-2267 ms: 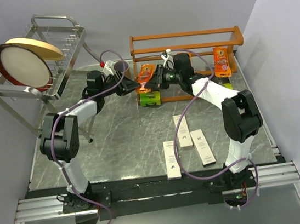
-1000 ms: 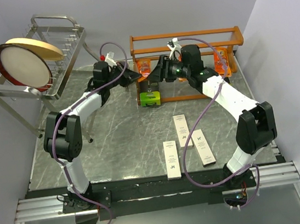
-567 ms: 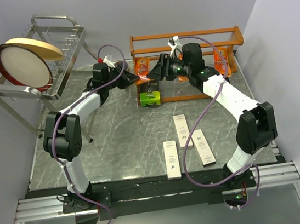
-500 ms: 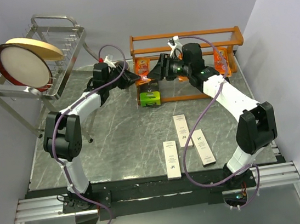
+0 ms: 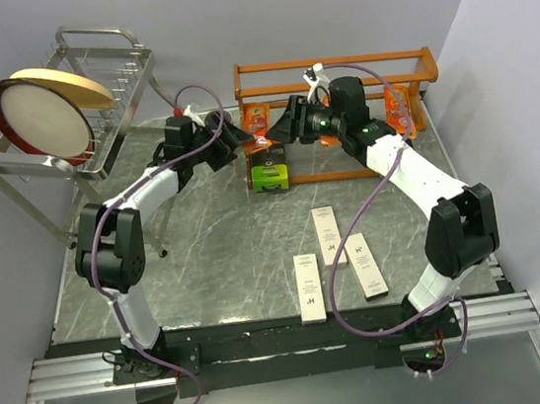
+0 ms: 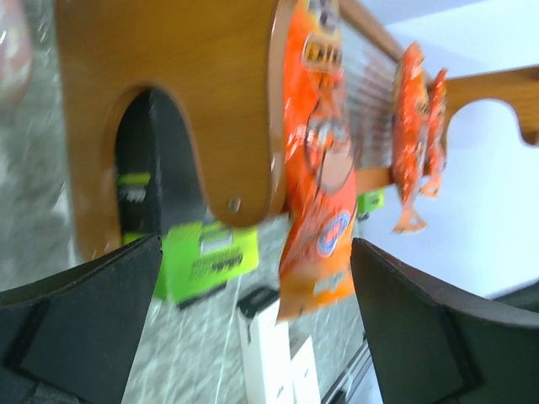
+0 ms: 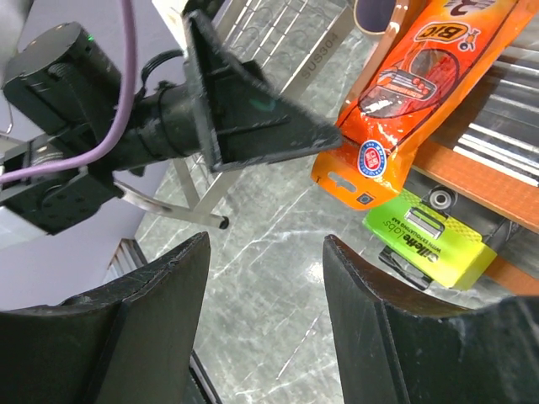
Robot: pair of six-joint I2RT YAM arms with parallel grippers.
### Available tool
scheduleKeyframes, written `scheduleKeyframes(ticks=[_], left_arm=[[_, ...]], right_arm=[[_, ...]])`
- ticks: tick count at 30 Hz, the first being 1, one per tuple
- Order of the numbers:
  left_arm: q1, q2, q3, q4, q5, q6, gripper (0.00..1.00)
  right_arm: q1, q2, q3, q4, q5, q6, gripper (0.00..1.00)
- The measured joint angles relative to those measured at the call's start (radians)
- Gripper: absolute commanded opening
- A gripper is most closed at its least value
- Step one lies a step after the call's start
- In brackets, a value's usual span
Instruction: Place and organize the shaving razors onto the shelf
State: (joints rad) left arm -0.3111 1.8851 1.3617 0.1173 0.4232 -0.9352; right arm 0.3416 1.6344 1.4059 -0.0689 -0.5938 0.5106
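Note:
An orange razor packet (image 5: 258, 124) leans on the left end of the wooden shelf (image 5: 331, 62), its lower end hanging past the edge. In the left wrist view this packet (image 6: 316, 168) lies against the shelf's end panel (image 6: 194, 101). My left gripper (image 5: 242, 138) (image 6: 257, 244) is open, with its fingers spread on either side of the packet. My right gripper (image 5: 282, 129) (image 7: 265, 244) is open and empty just right of the packet (image 7: 421, 93). A lime-green pack (image 5: 270, 175) sits under the shelf's left end. Three white boxes (image 5: 328, 234) lie on the table. Another orange packet (image 5: 397, 110) stands at the shelf's right end.
A silver wire rack (image 5: 93, 145) holding a round plate (image 5: 40, 118) stands at the back left, with a leg (image 7: 194, 194) close to the grippers. A mauve mug (image 7: 376, 10) sits just left of the shelf. Both arms meet at the shelf's left end.
My left gripper has opened and let go of the orange packet, which stays leaning at the shelf's left end. The right gripper has opened and moved up.

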Motion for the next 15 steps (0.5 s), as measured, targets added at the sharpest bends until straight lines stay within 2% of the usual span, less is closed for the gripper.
scheduleKeyframes(ticks=[6, 9, 10, 12, 13, 15], left_arm=[[0.006, -0.184, -0.167, -0.072, 0.024, 0.075, 0.99], [0.006, -0.327, -0.310, -0.106, 0.024, 0.118, 0.99], [0.005, -0.372, -0.358, -0.109, 0.023, 0.136, 0.99], [0.001, -0.437, -0.445, -0.112, 0.020, 0.166, 0.99], [-0.003, -0.464, -0.488, -0.117, 0.018, 0.183, 1.00], [-0.012, -0.498, -0.559, -0.124, 0.010, 0.210, 1.00]], right_arm=[[-0.017, -0.074, -0.045, -0.085, 0.005, -0.093, 0.67], [-0.026, -0.199, -0.144, -0.152, 0.046, -0.195, 0.83], [-0.028, -0.259, -0.199, -0.177, 0.081, -0.235, 0.84], [-0.028, -0.356, -0.302, -0.237, 0.158, -0.295, 0.96], [-0.028, -0.412, -0.331, -0.258, 0.183, -0.311, 0.99], [-0.028, -0.471, -0.387, -0.308, 0.242, -0.343, 1.00]])
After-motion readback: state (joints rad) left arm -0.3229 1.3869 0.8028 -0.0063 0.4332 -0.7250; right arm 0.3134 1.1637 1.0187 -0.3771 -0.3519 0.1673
